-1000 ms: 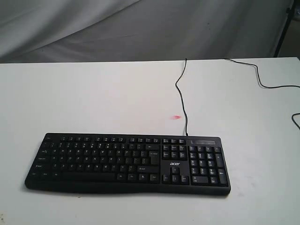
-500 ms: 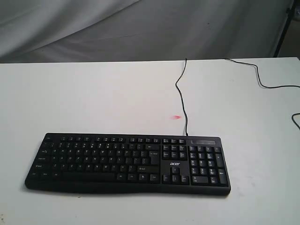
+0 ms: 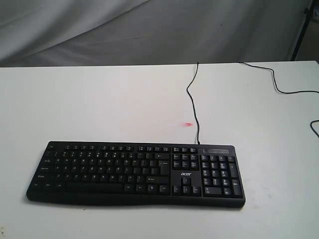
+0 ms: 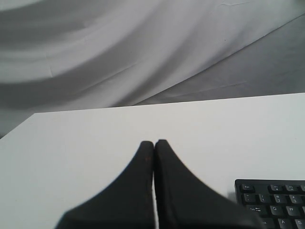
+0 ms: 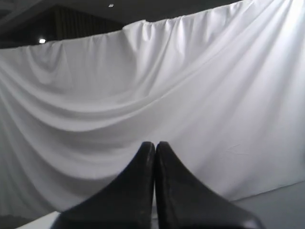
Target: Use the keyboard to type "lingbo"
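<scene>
- Where the white table (image 3: 99, 99) fills the exterior view, the keyboard (image 3: 135, 173) lies flat on its near part, long side running across the view.
- Its number pad (image 3: 219, 174) sits at the right end, and the acer logo (image 3: 186, 174) is just left of that pad.
- A thin black cable (image 3: 192, 99) leaves the keyboard's rear edge near the number pad and winds to the table's far edge.
- A second cable (image 3: 279, 84) lies well apart at the far right of the table.
- A small red mark (image 3: 187, 125) sits on the table just behind the keyboard, beside the first cable.
- Left gripper (image 4: 154, 143): both black fingers meet tip to tip with no gap; nothing is held.
- Left gripper position: the tips are over bare table. One corner of the keyboard (image 4: 274, 202) shows near the fingers but apart from them; no key is touched.
- Right gripper (image 5: 155, 144): the fingers are likewise pressed together and hold nothing.
- Right gripper aim: it points at the white drape (image 5: 190, 95) behind the table. Its position relative to the keyboard cannot be told.
</scene>
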Available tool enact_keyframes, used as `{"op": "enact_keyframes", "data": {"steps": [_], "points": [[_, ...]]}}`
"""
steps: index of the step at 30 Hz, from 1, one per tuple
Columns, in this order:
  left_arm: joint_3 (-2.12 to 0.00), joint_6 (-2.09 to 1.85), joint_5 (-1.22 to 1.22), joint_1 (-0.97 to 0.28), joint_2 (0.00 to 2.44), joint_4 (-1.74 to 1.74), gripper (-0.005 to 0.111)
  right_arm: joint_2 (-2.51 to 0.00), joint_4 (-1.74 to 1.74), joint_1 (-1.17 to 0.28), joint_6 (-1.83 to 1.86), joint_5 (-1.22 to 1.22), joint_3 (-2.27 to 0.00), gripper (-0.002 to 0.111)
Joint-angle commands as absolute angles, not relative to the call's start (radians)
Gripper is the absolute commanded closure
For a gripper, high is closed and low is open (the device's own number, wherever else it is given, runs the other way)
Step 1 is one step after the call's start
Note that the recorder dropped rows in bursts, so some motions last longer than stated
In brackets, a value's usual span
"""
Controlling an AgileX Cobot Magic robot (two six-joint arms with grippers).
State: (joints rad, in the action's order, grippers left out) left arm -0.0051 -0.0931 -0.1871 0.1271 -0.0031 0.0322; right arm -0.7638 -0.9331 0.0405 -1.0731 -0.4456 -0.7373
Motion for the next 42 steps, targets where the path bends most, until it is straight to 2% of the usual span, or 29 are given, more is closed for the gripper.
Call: {"op": "enact_keyframes", "data": {"steps": [1, 8, 13, 19, 29, 32, 36, 38, 42], "points": [[0.0, -0.09, -0.183, 0.123, 0.0, 0.032, 0.106, -0.897, -1.28, 0.049, -1.383, -0.443, -0.909, 0.108], [0.0, -0.09, -0.183, 0.123, 0.0, 0.032, 0.106, -1.088, -1.744, 0.049, -1.753, -0.401, -1.162, 0.108], [0.0, -0.09, -0.183, 0.123, 0.0, 0.032, 0.106, -1.135, -1.744, 0.049, -1.734, -0.358, -1.243, 0.108], [0.0, -0.09, -0.183, 0.123, 0.0, 0.032, 0.106, -1.136, -1.744, 0.049, -1.467, -0.171, -1.253, 0.108], [0.0, -0.09, -0.183, 0.123, 0.0, 0.032, 0.106, -1.181, -1.723, 0.049, -0.866, 0.445, -1.255, 0.108], [0.0, -0.09, -0.183, 0.123, 0.0, 0.032, 0.106, -1.216, -1.63, 0.061, -0.815, 0.483, -1.273, 0.108], [0.0, -0.09, -0.183, 0.123, 0.0, 0.032, 0.106, -1.277, -1.212, 0.059, -0.577, 0.415, -1.347, 0.108], [0.0, -0.09, -0.183, 0.123, 0.0, 0.032, 0.106, -1.314, -0.838, 0.059, -0.215, 0.417, -1.376, 0.108], [0.0, -0.09, -0.183, 0.123, 0.0, 0.032, 0.106, -1.368, -0.358, 0.059, 0.251, 0.451, -1.383, 0.108]]}}
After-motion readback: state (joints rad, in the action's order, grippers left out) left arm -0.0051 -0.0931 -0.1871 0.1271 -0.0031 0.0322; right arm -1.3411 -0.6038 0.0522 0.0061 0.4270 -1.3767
